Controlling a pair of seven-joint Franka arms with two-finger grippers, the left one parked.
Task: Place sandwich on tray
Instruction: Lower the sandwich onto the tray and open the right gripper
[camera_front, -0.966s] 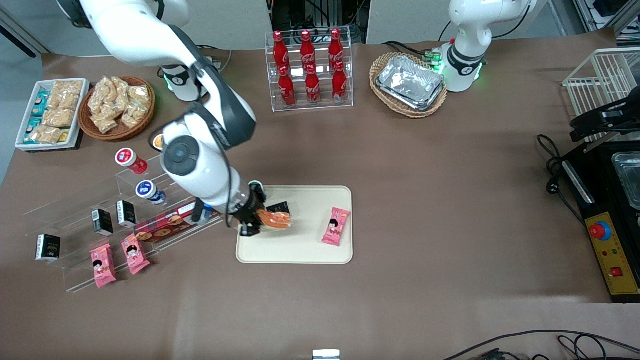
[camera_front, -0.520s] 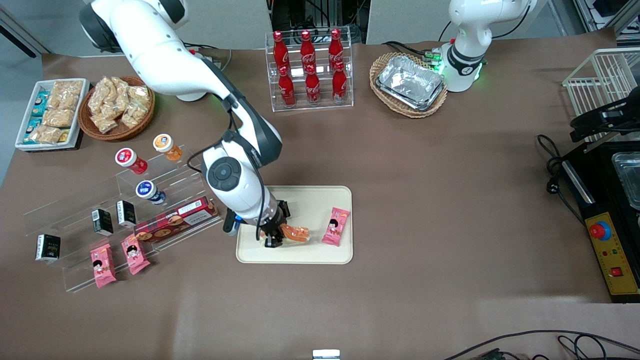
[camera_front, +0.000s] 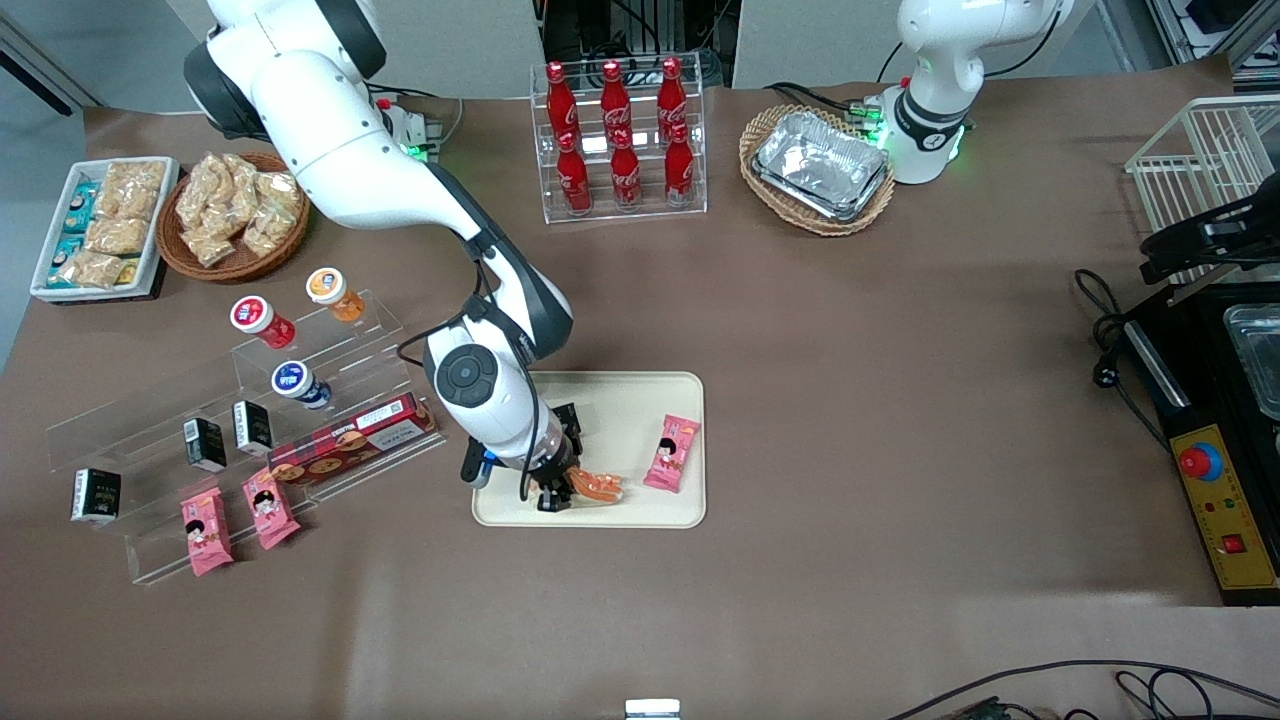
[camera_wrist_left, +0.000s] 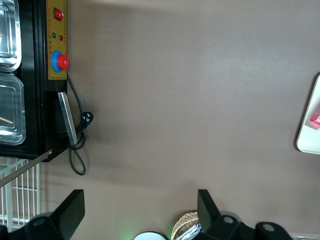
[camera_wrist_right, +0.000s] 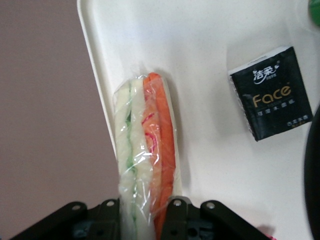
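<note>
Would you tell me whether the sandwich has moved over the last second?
Yes. The sandwich, held in the gripper, has come down and closer to the pink snack packet on the tray.

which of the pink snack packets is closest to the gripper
The pink packet on the tray, beside the gripper that holds the sandwich. The other two lie by the clear rack.
</note>
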